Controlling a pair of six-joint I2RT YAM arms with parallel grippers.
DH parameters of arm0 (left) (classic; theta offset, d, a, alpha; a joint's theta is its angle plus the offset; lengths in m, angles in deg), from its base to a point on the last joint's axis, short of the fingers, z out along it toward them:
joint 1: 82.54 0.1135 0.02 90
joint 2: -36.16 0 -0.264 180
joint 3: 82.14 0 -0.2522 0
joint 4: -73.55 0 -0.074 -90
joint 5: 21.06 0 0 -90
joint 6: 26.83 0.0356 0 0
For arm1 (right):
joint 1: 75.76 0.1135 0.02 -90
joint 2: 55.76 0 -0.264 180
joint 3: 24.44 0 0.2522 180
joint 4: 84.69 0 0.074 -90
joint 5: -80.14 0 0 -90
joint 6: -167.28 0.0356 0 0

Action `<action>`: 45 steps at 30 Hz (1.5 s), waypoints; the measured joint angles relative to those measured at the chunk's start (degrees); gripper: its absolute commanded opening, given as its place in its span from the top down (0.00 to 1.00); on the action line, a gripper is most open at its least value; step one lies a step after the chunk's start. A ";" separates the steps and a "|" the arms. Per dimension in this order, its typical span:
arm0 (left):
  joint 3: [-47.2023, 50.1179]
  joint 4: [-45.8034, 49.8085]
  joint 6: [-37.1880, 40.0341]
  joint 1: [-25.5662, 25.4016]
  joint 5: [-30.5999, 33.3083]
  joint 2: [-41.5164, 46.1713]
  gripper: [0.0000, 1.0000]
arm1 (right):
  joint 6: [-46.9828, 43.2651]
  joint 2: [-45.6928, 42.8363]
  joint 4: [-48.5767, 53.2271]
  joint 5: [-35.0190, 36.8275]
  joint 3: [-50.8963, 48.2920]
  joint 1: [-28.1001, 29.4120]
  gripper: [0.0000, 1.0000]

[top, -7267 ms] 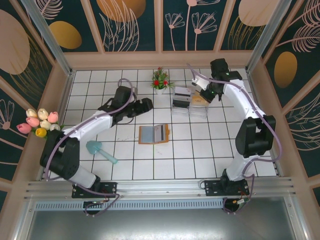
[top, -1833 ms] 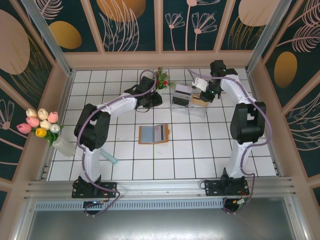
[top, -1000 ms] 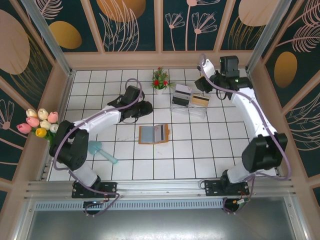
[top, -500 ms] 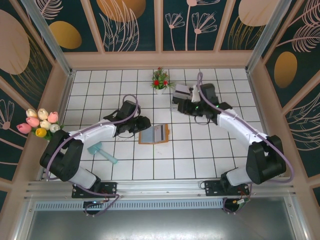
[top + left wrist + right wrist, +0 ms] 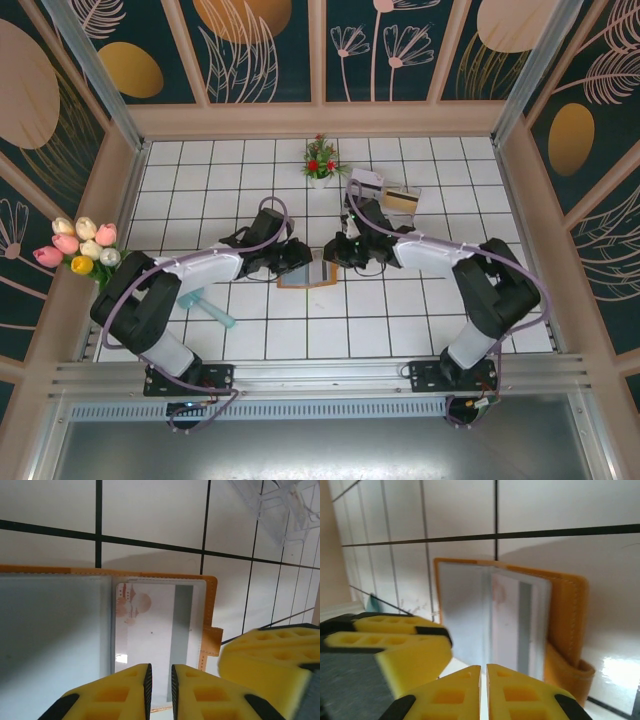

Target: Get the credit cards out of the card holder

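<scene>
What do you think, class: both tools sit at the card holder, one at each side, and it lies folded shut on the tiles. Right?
One thing is wrong: the card holder lies opened out flat, not folded shut. The left wrist view shows its clear inner pockets facing up. The left tool and right tool do sit at its two sides.

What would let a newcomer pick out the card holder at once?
On the white tiled table, look to the middle, where the left gripper and right gripper come together. Beneath them lies the card holder, a flat wallet opened out to show pale inner pockets. Unlike the clear tray farther back, it is opaque, with an orange-brown stitched border.
</scene>
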 measured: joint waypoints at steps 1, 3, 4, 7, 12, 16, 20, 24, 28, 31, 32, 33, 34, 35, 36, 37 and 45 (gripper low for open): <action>0.00 -0.17 -0.22 0.00 0.04 -0.24 0.82 | 0.00 0.94 0.20 0.39 0.42 0.00 0.87; 0.00 -0.39 -0.63 0.00 0.28 -0.76 0.84 | -0.07 2.34 0.76 1.09 1.42 0.00 0.87; 0.00 -0.46 -0.83 0.00 0.39 -1.05 0.86 | -0.09 2.86 1.09 1.46 1.95 0.00 0.87; 0.00 -0.74 -1.49 0.00 0.37 -1.95 0.87 | -0.09 4.13 1.42 2.60 2.62 0.00 0.87; 0.00 -1.27 -1.73 0.00 0.11 -3.37 0.88 | -0.07 5.77 2.29 4.13 2.56 -0.02 0.85; -0.24 -2.21 -1.90 0.00 -0.72 -5.60 0.90 | 0.15 6.21 2.03 4.52 1.40 -0.02 0.84; -1.66 -2.27 -1.86 0.00 -1.16 -8.41 0.89 | 0.90 6.25 1.14 4.50 0.55 -0.02 0.83; -2.62 -1.60 -1.62 0.00 -0.87 -9.33 0.87 | 1.42 6.25 0.07 4.46 -0.02 -0.04 0.83; -3.04 -0.66 -1.11 -0.13 0.35 -9.44 0.85 | 1.42 6.21 -0.44 4.44 -0.35 -0.13 0.83; -3.41 0.15 -0.17 -0.33 1.14 -9.42 0.83 | 1.42 6.14 -0.59 4.46 -0.50 -0.28 0.83; -3.43 0.33 0.07 -0.33 1.33 -9.38 0.83 | 1.42 6.12 -0.61 4.44 -0.55 -0.33 0.83; -3.43 0.44 0.15 -0.33 1.53 -9.27 0.82 | 1.40 6.12 -0.66 4.44 -0.61 -0.39 0.83; -3.43 0.61 0.35 -0.33 1.75 -9.11 0.81 | 1.40 6.12 -0.74 4.44 -0.68 -0.44 0.83; -3.43 0.72 0.52 -0.33 1.92 -8.94 0.81 | 1.40 6.12 -0.79 4.44 -0.70 -0.44 0.83; -3.43 0.85 0.70 -0.33 2.10 -8.85 0.81 | 1.40 6.12 -0.79 4.44 -0.70 -0.44 0.83; -3.45 1.01 0.90 -0.33 2.32 -8.85 0.81 | 1.40 6.12 -0.79 4.44 -0.70 -0.44 0.83; -3.45 0.59 1.49 -0.31 1.18 -9.35 0.83 | 1.38 6.12 -1.05 4.42 -0.92 -0.44 0.83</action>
